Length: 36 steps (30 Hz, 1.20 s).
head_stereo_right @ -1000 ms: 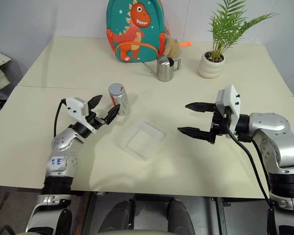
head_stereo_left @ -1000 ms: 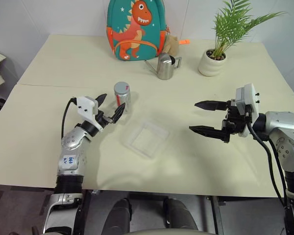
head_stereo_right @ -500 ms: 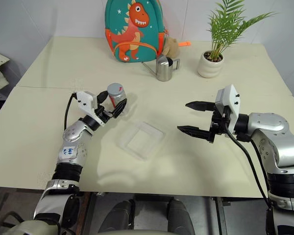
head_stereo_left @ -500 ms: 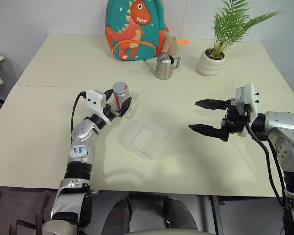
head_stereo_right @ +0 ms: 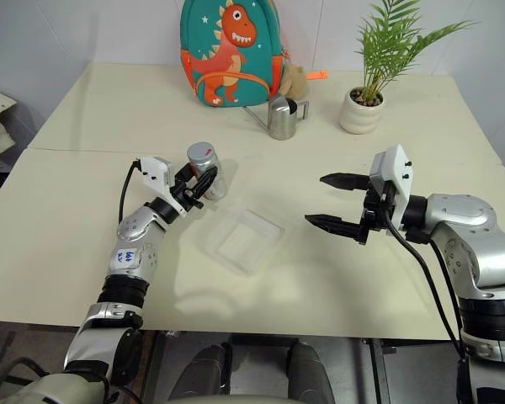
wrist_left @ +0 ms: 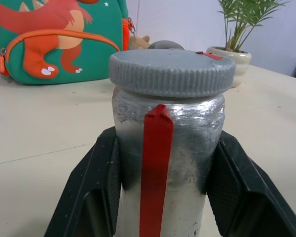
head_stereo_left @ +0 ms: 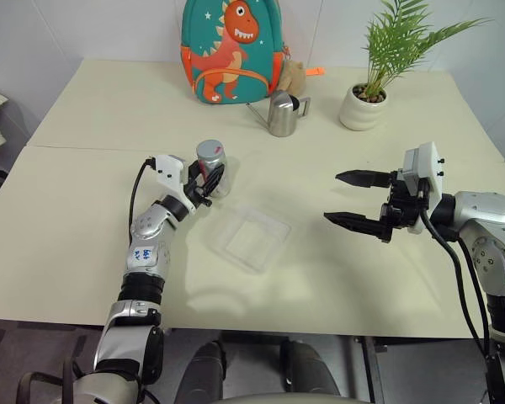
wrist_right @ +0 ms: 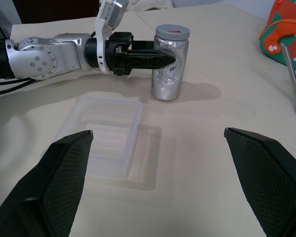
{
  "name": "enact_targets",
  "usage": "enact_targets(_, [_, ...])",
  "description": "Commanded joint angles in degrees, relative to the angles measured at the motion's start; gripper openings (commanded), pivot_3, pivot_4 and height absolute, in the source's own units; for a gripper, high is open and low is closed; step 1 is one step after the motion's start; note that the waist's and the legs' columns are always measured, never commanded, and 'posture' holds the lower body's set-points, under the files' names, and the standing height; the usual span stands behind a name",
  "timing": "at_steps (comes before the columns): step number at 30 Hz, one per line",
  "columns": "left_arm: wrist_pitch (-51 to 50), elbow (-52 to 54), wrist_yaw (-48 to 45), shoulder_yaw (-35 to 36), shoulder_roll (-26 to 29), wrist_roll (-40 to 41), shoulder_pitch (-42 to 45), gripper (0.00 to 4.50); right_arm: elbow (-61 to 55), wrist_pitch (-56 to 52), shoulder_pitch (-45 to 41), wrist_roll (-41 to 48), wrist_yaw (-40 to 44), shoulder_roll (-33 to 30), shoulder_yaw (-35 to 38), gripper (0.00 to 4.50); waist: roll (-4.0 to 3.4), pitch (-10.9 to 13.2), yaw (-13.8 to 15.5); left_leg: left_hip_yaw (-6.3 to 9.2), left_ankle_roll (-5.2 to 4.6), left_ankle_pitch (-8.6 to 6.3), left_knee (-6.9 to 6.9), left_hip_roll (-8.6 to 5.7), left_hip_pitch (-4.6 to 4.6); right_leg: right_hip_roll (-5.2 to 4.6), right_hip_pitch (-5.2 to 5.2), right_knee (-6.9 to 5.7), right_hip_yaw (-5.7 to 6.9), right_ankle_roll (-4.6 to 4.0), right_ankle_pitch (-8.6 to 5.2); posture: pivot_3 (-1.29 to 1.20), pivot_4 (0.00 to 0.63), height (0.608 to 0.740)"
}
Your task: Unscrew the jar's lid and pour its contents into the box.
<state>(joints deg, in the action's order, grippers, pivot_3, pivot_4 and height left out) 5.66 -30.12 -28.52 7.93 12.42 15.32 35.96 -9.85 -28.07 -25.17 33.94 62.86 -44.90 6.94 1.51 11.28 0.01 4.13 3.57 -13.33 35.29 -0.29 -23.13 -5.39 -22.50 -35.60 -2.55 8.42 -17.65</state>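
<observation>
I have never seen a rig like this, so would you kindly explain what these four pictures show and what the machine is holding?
It is a humanoid robot with two arms, each ending in a black two-fingered claw. Two pictures come from its head, looking down at a table; the other two come from cameras on its wrists. The left claw is shut on the jar, whose grey lid is on. The right claw is open and holds nothing. Between them lies the clear box. At the back stand a dinosaur backpack, a steel watering can and a potted plant.
</observation>
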Motion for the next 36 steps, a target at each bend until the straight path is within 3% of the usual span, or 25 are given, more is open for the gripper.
enact_targets(1, [-0.07, 2.76, -0.35, 0.48, 1.31, 0.04, 0.21, 1.94, -2.56, 0.34, -1.19, 0.50, -1.17, 0.09, 1.05, 4.50, 0.00, 0.00, -0.05, 0.00, 0.00, 0.00, 0.00, 0.00, 0.00, 0.00, 0.00, 0.00, 0.00, 0.00, 0.00, 0.00, 0.150, 0.740])
enact_targets(17, [-12.93, 24.60, -26.52, -4.40, 12.36, 10.98, 0.02, 1.94, -13.75, -12.31, -14.41, 0.02, -26.60, 14.86, -5.30, 4.50, -0.01, 0.00, -0.22, 0.01, 0.03, 0.02, -0.03, 0.03, -0.05, 0.01, -0.10, -0.05, -0.02, -0.03, -0.01, 0.00, 0.150, 0.740])
enact_targets(25, [-18.88, 26.51, -30.21, -5.16, 14.19, 12.90, 1.75, 1.94, -20.57, -18.99, -16.25, -0.14, -38.81, 22.74, -7.40, 4.50, -0.01, 0.00, -0.27, 0.03, 0.02, 0.02, -0.05, 0.05, -0.06, 0.02, -0.12, -0.08, -0.01, -0.06, -0.02, 0.00, 0.150, 0.740])
enact_targets(36, [-23.69, 28.84, -31.05, -5.15, 14.41, 13.82, 2.25, 1.94, -24.07, -22.89, -15.56, -0.17, -41.82, 25.24, -11.04, 4.50, -0.01, 0.00, -0.62, 0.03, 0.01, 0.02, -0.08, 0.06, -0.06, 0.03, -0.14, -0.09, -0.01, -0.07, -0.03, 0.00, 0.150, 0.740])
